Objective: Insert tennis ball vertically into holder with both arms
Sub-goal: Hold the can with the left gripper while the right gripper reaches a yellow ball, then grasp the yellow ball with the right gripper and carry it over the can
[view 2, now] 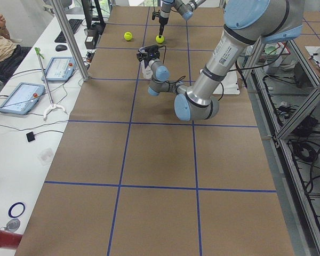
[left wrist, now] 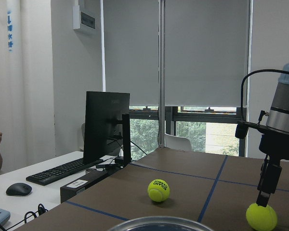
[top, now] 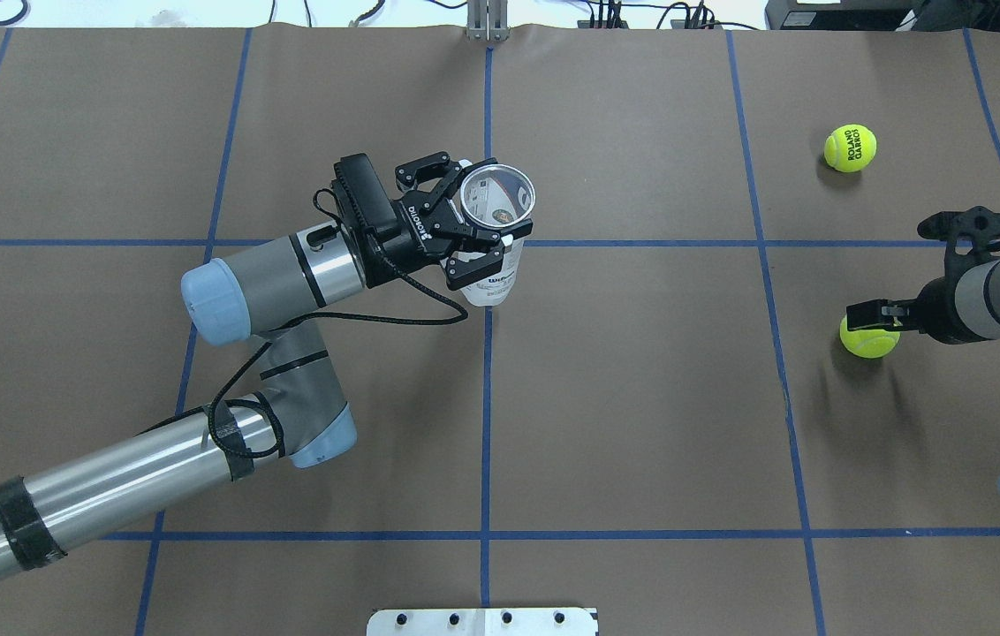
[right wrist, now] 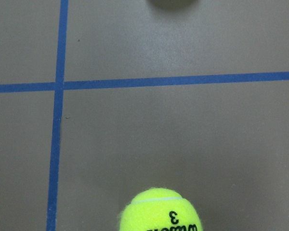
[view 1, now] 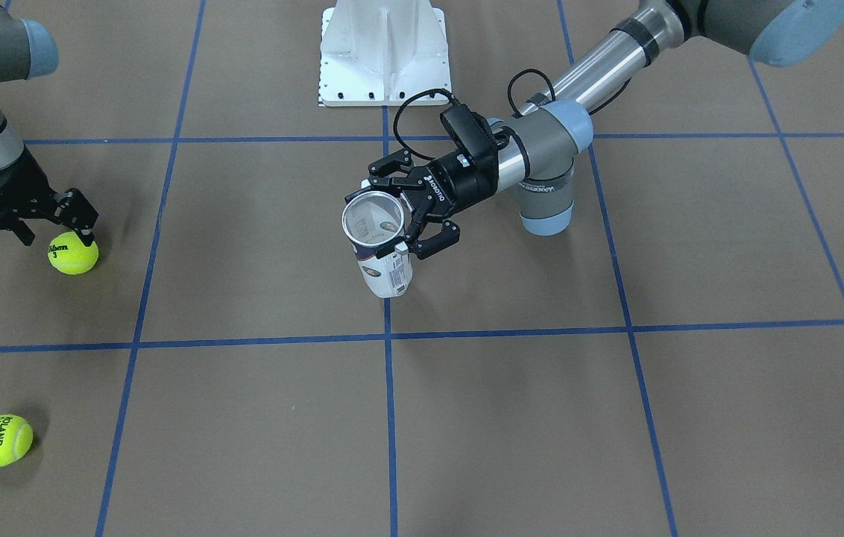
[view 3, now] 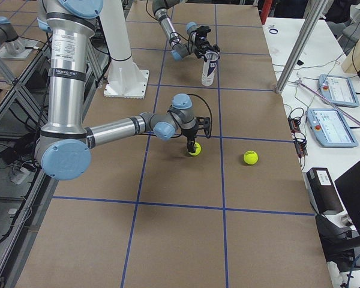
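Observation:
The holder [view 1: 390,272], a clear can with a silver rim and a white and navy label, is held upright in the air near the table's middle, its open mouth up. My left gripper [view 1: 403,212] is shut on it just under the rim; both also show in the overhead view, holder [top: 489,283] and gripper [top: 478,221]. A yellow Wilson tennis ball [view 1: 73,252] lies on the table on my right side. My right gripper [view 1: 57,237] points down, open, just above it, one fingertip [left wrist: 267,185] at the ball's top. The right wrist view shows the ball [right wrist: 159,211] directly below.
A second yellow ball marked Roland Garros [view 1: 0,440] lies farther out on my right [top: 850,147]. The white pedestal base [view 1: 385,52] stands at the robot's edge. Blue tape lines cross the brown table. Desks with tablets [view 2: 18,96] flank the far side.

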